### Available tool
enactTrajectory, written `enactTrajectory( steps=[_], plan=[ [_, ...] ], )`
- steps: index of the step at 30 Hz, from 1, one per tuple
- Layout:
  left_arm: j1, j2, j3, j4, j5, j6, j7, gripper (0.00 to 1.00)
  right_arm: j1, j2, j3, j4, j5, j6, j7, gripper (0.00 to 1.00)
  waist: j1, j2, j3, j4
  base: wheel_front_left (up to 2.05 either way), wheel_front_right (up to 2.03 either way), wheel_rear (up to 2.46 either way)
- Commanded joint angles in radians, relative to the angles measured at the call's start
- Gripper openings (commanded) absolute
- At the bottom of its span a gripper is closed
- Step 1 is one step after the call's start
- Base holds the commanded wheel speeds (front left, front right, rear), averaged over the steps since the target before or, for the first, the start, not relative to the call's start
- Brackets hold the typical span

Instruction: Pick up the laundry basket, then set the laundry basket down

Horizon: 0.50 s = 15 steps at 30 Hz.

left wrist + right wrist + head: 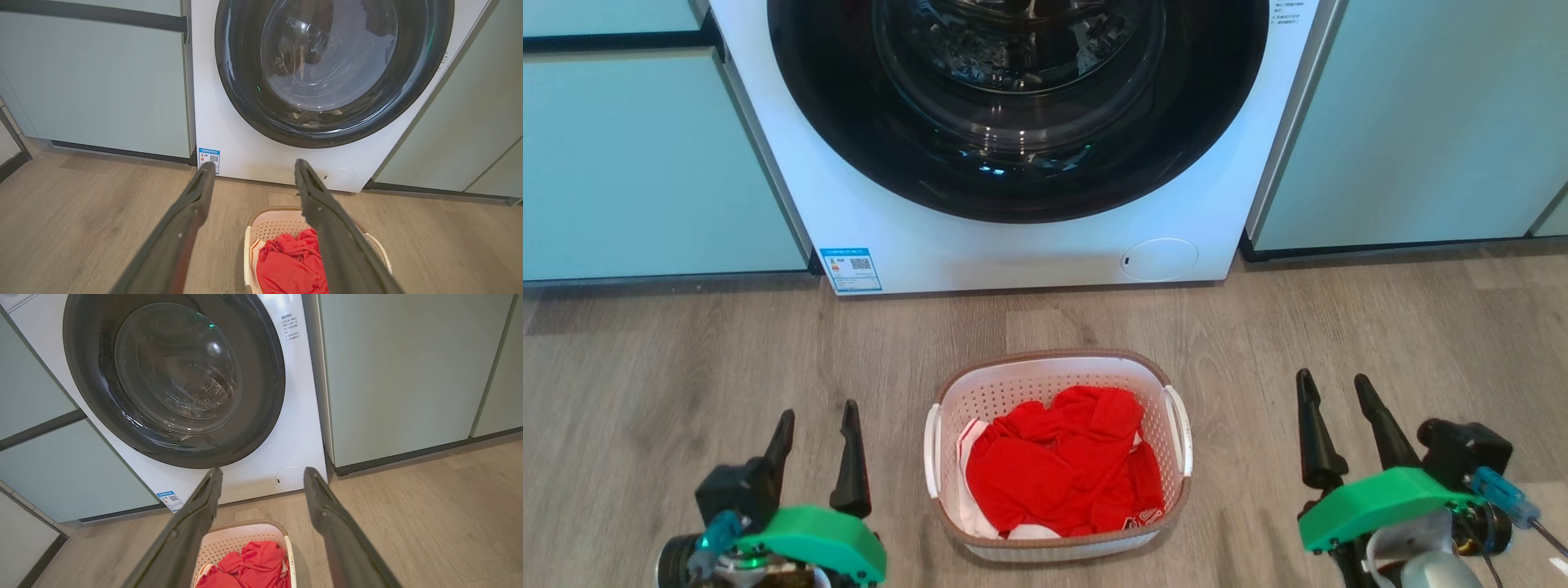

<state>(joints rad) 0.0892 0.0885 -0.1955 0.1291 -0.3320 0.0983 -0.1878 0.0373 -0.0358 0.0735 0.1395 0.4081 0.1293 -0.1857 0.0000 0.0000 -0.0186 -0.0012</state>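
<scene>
The basket (pixel 1013 394) is small, white and perforated, a rounded rectangle with a brown woven-look rim (pixel 1045 357) and a white handle on each side, the left handle (pixel 930 449) and the right handle (pixel 1183 433). It stands upright on the wood-look floor (pixel 686 367), in front of the washer (pixel 1013 253) and apart from it, roughly midway between the two hands. Crumpled red clothes (pixel 1062 465) fill most of it, with a bit of white cloth (pixel 968 445) showing at the left and lower edges. The left hand (pixel 818 412) hovers to the basket's left and the right hand (pixel 1333 378) farther off to its right; each has its two dark fingers spread wide apart, pointing toward the washer, and neither grips or touches anything. Bare floor lies between each hand and the nearest handle. The washer is white, with a large dark round door (pixel 1013 106) that is shut, a blue label (pixel 850 270) at its lower left and a round flap (pixel 1159 259) at its lower right. Pale green cabinets (pixel 645 163) flank it on both sides.
</scene>
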Motion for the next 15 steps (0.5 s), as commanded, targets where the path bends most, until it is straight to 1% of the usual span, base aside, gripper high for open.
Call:
enactTrajectory(
  steps=[1,5,15],
  plan=[
    [-0.019,0.008,0.017,-0.034,0.042,0.006,-0.016,1.0,-0.019,-0.012,0.028,-0.046,-0.039,0.001,-0.019,1.0,0.0,0.0,0.0,-0.001,0.0,0.0,0.0],
    [-0.015,0.005,0.016,-0.033,0.078,0.007,-0.025,1.0,-0.017,-0.012,0.034,-0.047,-0.073,0.001,-0.028,1.0,0.0,0.0,0.001,-0.001,0.0,0.0,0.0],
    [-0.004,-0.004,0.018,-0.031,0.209,0.007,-0.058,1.0,-0.013,-0.014,0.053,-0.056,-0.199,0.001,-0.06,1.0,0.0,0.0,0.002,-0.001,0.0,0.0,0.0]
  ],
)
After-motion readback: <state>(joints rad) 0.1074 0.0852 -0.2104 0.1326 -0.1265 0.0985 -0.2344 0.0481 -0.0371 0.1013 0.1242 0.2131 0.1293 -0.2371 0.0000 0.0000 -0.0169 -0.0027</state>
